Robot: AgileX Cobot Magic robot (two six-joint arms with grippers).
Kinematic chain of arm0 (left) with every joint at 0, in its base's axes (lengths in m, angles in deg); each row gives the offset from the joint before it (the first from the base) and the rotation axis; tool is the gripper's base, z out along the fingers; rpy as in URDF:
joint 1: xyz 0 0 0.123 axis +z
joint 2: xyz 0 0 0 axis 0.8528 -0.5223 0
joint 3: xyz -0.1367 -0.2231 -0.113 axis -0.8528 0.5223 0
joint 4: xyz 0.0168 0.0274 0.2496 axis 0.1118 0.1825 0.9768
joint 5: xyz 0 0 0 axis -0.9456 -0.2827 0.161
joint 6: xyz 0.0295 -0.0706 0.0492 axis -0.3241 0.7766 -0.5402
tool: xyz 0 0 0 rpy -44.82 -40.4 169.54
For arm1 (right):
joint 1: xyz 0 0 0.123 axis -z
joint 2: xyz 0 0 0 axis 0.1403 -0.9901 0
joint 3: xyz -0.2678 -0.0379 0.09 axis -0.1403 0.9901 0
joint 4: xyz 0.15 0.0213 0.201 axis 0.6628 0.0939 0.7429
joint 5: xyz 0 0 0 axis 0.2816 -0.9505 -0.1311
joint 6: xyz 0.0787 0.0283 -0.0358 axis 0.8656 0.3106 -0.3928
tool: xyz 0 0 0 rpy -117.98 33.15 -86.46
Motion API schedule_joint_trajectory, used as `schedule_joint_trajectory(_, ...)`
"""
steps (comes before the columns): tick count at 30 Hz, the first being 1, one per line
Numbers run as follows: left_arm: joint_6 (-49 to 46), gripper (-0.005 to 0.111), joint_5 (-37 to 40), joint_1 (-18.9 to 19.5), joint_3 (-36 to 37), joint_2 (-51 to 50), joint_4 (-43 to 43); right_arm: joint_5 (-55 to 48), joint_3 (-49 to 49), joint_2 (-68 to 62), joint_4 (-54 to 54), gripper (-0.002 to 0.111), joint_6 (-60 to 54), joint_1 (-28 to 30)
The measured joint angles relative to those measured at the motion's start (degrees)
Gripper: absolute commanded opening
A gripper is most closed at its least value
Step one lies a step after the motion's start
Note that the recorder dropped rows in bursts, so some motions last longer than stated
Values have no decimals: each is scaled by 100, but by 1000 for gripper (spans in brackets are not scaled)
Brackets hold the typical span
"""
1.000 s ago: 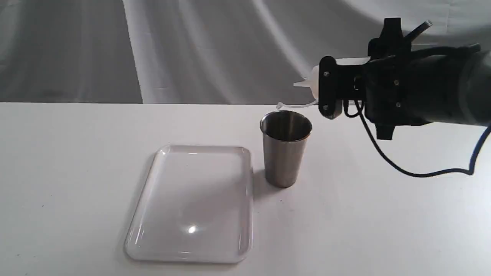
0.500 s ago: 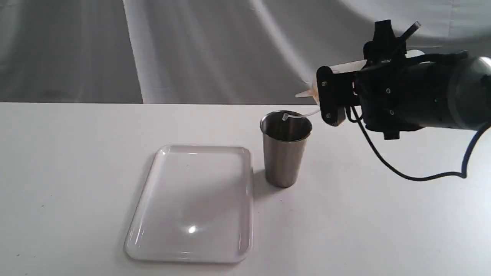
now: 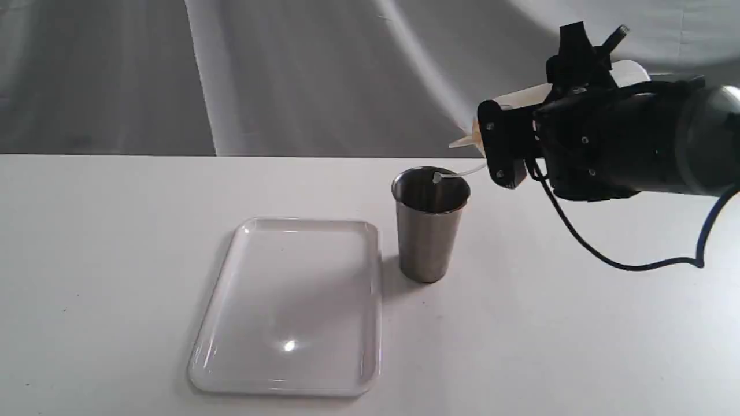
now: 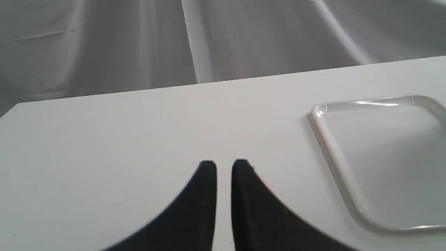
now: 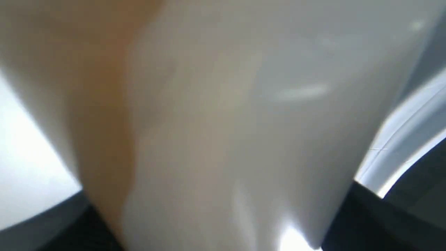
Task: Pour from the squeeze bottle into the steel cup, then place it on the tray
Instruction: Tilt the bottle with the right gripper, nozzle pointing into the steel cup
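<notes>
Upper right of frame: right end effector (image 3: 496, 144) clamps tilted bottle (image 3: 520, 96).
Pour: centre nozzle over cup (image 3: 429, 231), then tip further slowly.

The right arm (image 3: 647, 144), upper right of the exterior view, is a thick matte-black barrel going glossy grey at the frame edge, with small silver screws (image 3: 585, 139) on its housing and flat, round-cornered finger plate (image 3: 500, 147). A thin black cable (image 3: 636, 267) hangs under it. The left gripper (image 4: 224, 167), bottom centre of its wrist view, has two plain black tapering fingers (image 4: 205, 198).
</notes>
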Motion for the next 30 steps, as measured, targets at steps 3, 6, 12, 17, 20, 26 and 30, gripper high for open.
schedule_joint_trajectory(3,0,8,0,0,0,0,0,-22,0,0,-88,16,-69,0)
schedule_joint_trajectory(6,0,8,0,0,0,0,0,-46,0,0,-159,16,-116,0)
schedule_joint_trajectory(12,0,8,0,0,0,0,0,-105,0,0,-313,16,-196,0)
schedule_joint_trajectory(17,0,8,0,0,0,0,0,-105,0,0,-328,16,-306,-12)
schedule_joint_trajectory(20,0,8,0,0,0,0,0,-130,0,0,-339,16,-370,-45)
schedule_joint_trajectory(26,0,8,0,0,0,0,0,-154,-46,-9,-339,16,-434,-79)
schedule_joint_trajectory(30,0,8,0,0,0,0,0,-203,-298,-9,-354,16,-448,-126)
